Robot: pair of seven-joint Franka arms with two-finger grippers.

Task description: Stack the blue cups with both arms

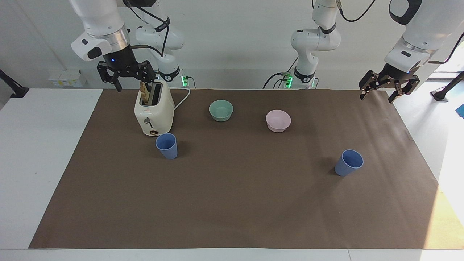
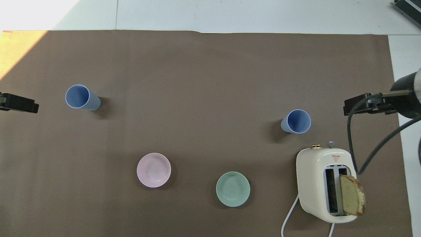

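Cups stand upright and well apart on the surface point(image 1: 232, 217): one point(image 1: 167, 145) just beside the toaster point(image 1: 154, 110), the other point(image 1: 348, 162) toward the left arm's end. They look light, stiff and smooth; gripping the wall near the rim should suit. The left claw point(image 1: 388, 86) and right claw point(image 1: 126, 73) hang spread open and empty.

Two blue cups point(image 2: 79, 97) point(image 2: 297, 121) stand upright, well apart on the brown-covered table point(image 2: 204, 75), each hand point(image 2: 19, 103) point(image 2: 360, 105) at an edge.
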